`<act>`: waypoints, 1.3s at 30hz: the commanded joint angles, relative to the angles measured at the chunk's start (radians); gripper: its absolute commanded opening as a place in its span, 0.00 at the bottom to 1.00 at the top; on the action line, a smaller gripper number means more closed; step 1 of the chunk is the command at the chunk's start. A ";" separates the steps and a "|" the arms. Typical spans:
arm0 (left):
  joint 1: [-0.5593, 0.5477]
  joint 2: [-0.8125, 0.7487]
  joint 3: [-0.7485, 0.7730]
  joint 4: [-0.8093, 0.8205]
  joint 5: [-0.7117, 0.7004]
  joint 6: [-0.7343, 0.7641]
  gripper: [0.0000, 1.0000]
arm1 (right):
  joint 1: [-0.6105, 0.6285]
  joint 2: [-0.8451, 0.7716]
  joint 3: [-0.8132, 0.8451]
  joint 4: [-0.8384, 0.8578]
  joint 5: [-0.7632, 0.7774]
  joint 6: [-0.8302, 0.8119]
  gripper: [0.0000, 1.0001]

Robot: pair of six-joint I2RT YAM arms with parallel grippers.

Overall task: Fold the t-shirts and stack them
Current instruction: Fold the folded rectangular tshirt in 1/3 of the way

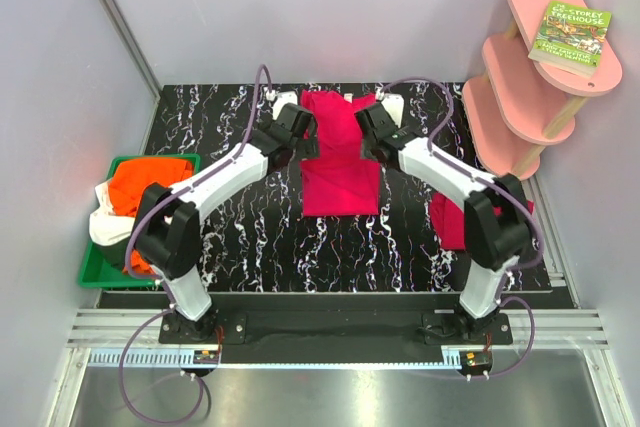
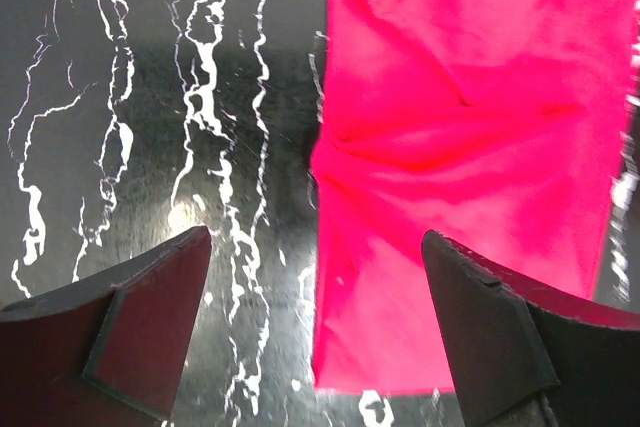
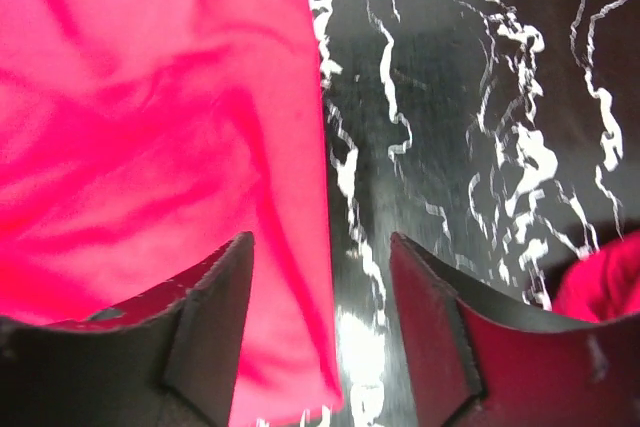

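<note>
A crimson-pink t-shirt (image 1: pixel 338 162) lies folded into a long strip at the middle back of the black marbled table (image 1: pixel 250 237). My left gripper (image 1: pixel 303 145) hovers open over its left edge (image 2: pixel 470 147), one finger over bare table and the other finger over cloth. Over its right edge (image 3: pixel 150 127) my right gripper (image 1: pixel 369 145) is also open, nothing held. A second crimson t-shirt (image 1: pixel 448 219) lies at the right, partly under the right arm, its edge showing in the right wrist view (image 3: pixel 605 277). Orange (image 1: pixel 145 185) and white (image 1: pixel 105 225) t-shirts are heaped at the left.
The orange and white shirts sit in a green tray (image 1: pixel 100 272) on the table's left end. A pink tiered shelf (image 1: pixel 525 82) with a book (image 1: pixel 571 35) stands at the back right. Grey walls close in the table.
</note>
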 commanded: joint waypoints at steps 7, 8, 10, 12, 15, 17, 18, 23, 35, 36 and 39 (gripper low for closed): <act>-0.090 -0.065 -0.160 0.030 -0.009 -0.097 0.84 | 0.101 -0.115 -0.226 0.094 -0.071 0.066 0.60; -0.090 -0.065 -0.166 0.027 -0.009 -0.104 0.84 | 0.103 -0.107 -0.220 0.092 -0.076 0.061 0.61; -0.090 -0.065 -0.180 0.030 0.009 -0.113 0.84 | 0.103 -0.106 -0.211 0.095 -0.082 0.057 0.62; -0.090 -0.047 -0.184 0.029 0.032 -0.120 0.84 | 0.100 -0.087 -0.205 0.095 -0.074 0.047 0.62; -0.090 -0.022 -0.191 0.029 0.057 -0.136 0.84 | 0.083 -0.055 -0.179 0.105 -0.059 0.023 0.61; -0.091 -0.028 -0.200 0.033 0.063 -0.142 0.82 | 0.046 -0.026 -0.123 0.112 -0.077 0.006 0.59; -0.091 -0.030 -0.206 0.035 0.064 -0.142 0.82 | 0.031 -0.011 -0.073 0.112 -0.097 0.001 0.59; -0.093 -0.042 -0.218 0.036 0.084 -0.136 0.77 | -0.023 0.121 0.059 0.111 -0.139 -0.008 0.57; -0.093 -0.073 -0.266 0.043 0.094 -0.124 0.77 | -0.034 0.250 0.180 0.109 -0.195 -0.022 0.52; -0.093 -0.073 -0.263 0.041 0.094 -0.122 0.77 | -0.035 0.255 0.185 0.109 -0.194 -0.023 0.52; -0.093 -0.067 -0.255 0.046 0.098 -0.117 0.77 | -0.035 0.267 0.196 0.108 -0.192 -0.028 0.52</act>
